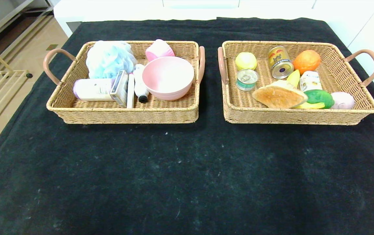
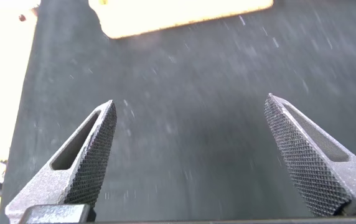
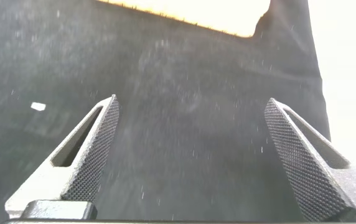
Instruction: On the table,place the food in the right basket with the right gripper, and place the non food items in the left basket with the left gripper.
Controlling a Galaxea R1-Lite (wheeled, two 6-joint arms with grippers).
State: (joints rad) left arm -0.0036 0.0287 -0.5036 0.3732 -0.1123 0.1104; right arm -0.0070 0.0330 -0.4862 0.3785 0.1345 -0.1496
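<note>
looks sorted: food in right basket (image 1: 337, 114), toiletries in left basket (image 1: 124, 114). i see both grippers' fingers (image 2: 94, 149) (image 3: 94, 143) spread, empty over bare counter (image 1: 187, 179).

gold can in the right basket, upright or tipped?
Tipped. The gold can lies on its side in the right basket, its round end facing the camera.
</note>
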